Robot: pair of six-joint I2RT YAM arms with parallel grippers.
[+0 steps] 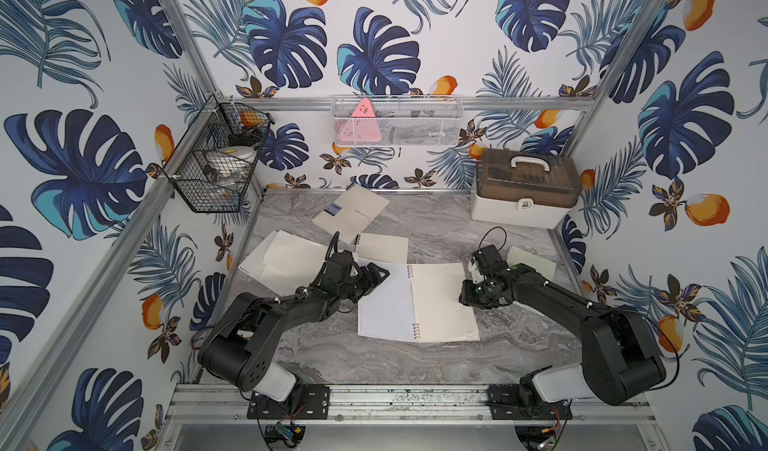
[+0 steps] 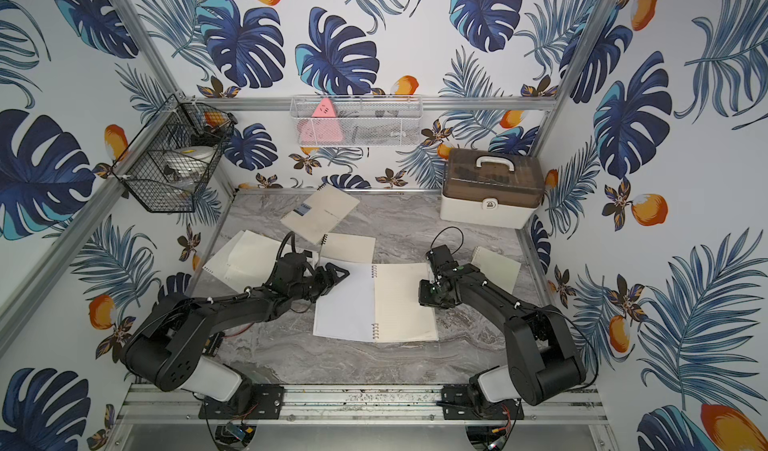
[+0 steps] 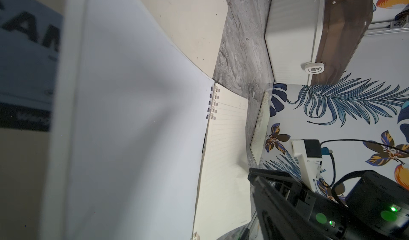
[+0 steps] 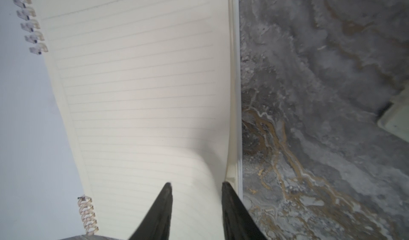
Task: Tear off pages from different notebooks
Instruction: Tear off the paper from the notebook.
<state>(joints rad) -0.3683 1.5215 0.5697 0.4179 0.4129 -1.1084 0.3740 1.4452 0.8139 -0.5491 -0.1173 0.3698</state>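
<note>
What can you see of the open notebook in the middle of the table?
The open notebook lies flat on the grey marbled table. Wire rings show only at the spine's two ends. Its white page is plain; its cream page is ruled. The cream page's outer edge curls up between the fingers of the open right gripper. The open left gripper sits over the white page's far corner; contact unclear.

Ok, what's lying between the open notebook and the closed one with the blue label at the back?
A smaller cream spiral notebook lies flat there; it shows in both top views.
</note>
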